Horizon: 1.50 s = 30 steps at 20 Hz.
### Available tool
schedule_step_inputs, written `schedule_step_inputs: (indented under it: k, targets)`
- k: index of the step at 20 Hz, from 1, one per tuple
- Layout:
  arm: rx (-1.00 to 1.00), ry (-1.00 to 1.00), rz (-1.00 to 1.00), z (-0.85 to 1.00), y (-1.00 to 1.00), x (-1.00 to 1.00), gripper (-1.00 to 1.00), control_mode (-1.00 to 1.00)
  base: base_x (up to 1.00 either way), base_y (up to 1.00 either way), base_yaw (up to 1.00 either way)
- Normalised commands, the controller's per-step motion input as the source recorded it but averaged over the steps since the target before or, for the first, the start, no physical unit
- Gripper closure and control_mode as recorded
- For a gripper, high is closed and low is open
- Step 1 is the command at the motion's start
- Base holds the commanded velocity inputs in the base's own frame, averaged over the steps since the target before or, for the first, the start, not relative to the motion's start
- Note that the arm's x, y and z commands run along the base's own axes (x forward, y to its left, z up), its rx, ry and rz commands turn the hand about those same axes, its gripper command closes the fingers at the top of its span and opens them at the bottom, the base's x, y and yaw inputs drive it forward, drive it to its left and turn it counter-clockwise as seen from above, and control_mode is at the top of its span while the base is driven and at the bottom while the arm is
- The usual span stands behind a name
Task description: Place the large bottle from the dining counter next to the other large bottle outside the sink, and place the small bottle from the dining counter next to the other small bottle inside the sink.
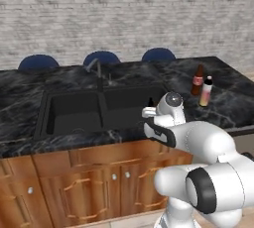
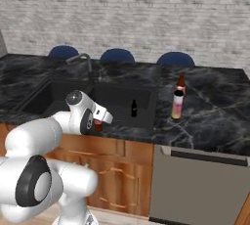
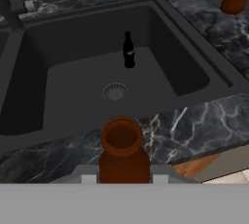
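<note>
The gripper (image 3: 123,179) was clenched on the tiny brownish-orange bottle (image 3: 123,152), held over the near rim of the black double-basin sink (image 3: 58,86), presumably for lowering beside the tiny black bottle (image 3: 128,50) standing alone in the right basin. Two tall bottles, one pale whitish (image 1: 206,91) and one dark brown (image 1: 198,80), stood together on the counter to the right.
</note>
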Motion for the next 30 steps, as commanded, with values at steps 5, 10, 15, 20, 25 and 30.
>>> schedule_step_inputs:
  k: [5,10,15,20,25,30]
  targets:
    - [0.00,0.00,0.00,0.00,0.00,0.00,1.00,1.00,0.34,-0.14,0.12]
    - [0.00,0.00,0.00,0.00,0.00,0.00,1.00,1.00,0.47,-0.13,0.02]
    - [0.00,0.00,0.00,0.00,0.00,0.00,1.00,1.00,0.40,-0.11,0.00]
    - [0.00,0.00,0.00,0.00,0.00,0.00,1.00,1.00,0.39,-0.10,0.00]
    - [0.00,0.00,0.00,0.00,0.00,0.00,1.00,1.00,0.40,-0.12,0.00]
    - [0.00,0.00,0.00,0.00,0.00,0.00,1.00,1.00,0.37,-0.10,0.00]
